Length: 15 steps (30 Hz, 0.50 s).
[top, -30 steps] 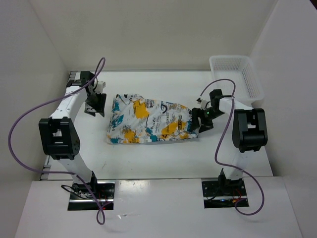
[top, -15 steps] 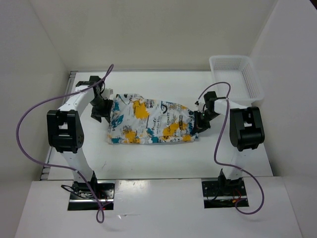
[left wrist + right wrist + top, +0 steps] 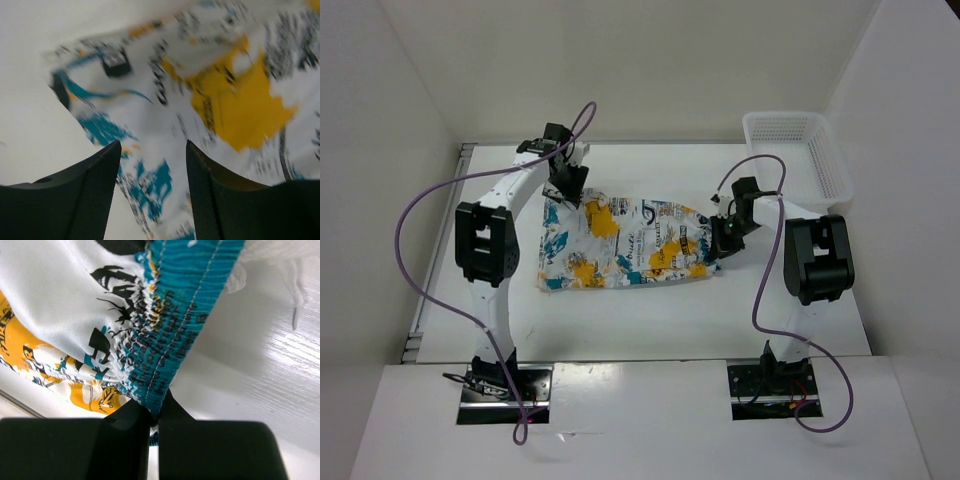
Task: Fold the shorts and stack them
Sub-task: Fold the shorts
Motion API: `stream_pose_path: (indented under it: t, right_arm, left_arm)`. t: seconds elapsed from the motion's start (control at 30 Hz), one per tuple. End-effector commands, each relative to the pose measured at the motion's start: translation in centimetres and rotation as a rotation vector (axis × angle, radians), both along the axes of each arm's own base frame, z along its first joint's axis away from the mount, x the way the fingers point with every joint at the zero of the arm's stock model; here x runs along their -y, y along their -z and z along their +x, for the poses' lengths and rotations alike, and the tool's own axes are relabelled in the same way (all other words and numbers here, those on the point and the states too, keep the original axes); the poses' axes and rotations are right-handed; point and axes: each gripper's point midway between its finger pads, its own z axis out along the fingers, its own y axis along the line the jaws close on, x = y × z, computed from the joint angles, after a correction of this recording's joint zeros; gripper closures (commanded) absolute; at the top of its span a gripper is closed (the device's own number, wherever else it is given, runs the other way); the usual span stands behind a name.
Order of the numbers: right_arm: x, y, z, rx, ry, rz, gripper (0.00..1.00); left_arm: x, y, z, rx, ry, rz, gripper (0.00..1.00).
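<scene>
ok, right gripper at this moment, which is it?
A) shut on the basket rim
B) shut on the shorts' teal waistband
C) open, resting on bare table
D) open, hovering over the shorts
B: in the right wrist view the right gripper has its jaws pinched together on the teal waistband of the shorts.

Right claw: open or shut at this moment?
Shut on the shorts: the right claw has its fingers pressed together around the teal waistband.
</scene>
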Motion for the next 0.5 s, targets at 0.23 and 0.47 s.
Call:
stream_pose_path:
  t: [0.23,0.47]
  right_arm:
    - [0.7,-2.7,1.3,0.140,-0.073,-0.002,1.00]
    - [0.8,-2.4,1.6,0.150,-0.089,-0.005,1.00]
  left_arm:
    - [-4.8,0.7,8.7,0.149,-0.117,-0.023,0.31]
    - [-2.6,4.4,6.8,0.026,-0.059,-0.133,0.52]
